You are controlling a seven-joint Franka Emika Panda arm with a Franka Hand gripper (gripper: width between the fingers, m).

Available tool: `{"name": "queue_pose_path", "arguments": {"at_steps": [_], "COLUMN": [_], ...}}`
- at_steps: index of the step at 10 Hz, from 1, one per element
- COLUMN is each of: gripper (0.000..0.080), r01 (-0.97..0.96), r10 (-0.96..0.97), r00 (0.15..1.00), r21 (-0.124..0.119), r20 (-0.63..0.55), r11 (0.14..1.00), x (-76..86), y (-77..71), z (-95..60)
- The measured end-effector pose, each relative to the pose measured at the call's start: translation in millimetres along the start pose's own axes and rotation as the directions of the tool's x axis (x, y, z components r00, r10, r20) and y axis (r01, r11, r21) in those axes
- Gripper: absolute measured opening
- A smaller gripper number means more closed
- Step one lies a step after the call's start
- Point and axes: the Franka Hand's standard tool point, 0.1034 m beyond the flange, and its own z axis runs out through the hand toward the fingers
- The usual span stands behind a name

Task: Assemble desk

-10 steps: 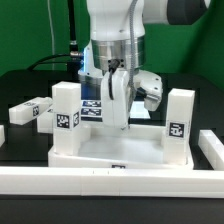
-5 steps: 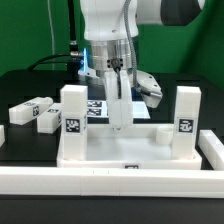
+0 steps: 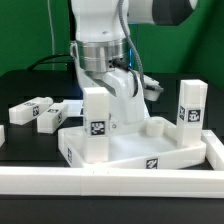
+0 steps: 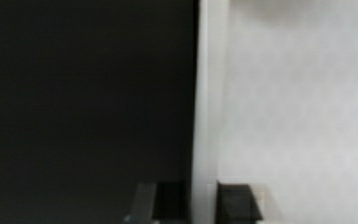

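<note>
Exterior view: the arm comes down from the top centre of the frame, and the claw drops in just behind the front leg, which hides the tips from me. The desk slab lies flat on the black worktop, filling the lower middle and lower right of the frame. It is skewed, with one corner pointing toward the lower left. The front leg stands upright at that near corner with its tag facing me. A second leg stands upright at the slab's far right corner, well apart from the claw. Two loose legs lie on the worktop at the left edge of the frame, one farther left and the other just beside it, both clear of the slab. The border rail runs along the bottom of the frame, in front of the slab. Wrist view: the claw has its two dark fingers close together, with a thin white edge of the slab between them. I read that as the claw pinched onto the slab's raised rim. So the slab sits directly under and around the claw tips, with its body spreading away to one side and dark worktop on the other.
</note>
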Motion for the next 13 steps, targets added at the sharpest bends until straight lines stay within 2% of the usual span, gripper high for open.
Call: {"name": "queue_pose_path", "arguments": {"at_steps": [2, 5, 8, 10, 13], "gripper": [0.0063, 0.0060, 0.0060, 0.0060, 0.0060], "r01": [0.146, 0.304, 0.488, 0.607, 0.733], "r10": [-0.146, -0.304, -0.488, -0.607, -0.735], "r00": [0.989, 0.953, 0.873, 0.794, 0.678], "r21": [0.003, 0.003, 0.000, -0.020, -0.051], "r20": [-0.005, -0.007, -0.009, -0.026, -0.022], "r11": [0.989, 0.953, 0.873, 0.794, 0.678], "x": [11.3, 11.7, 12.4, 8.6, -0.2], "y": [6.2, 6.3, 5.9, -10.3, -23.5], "z": [-1.0, -1.0, -1.5, -3.5, -0.8]}}
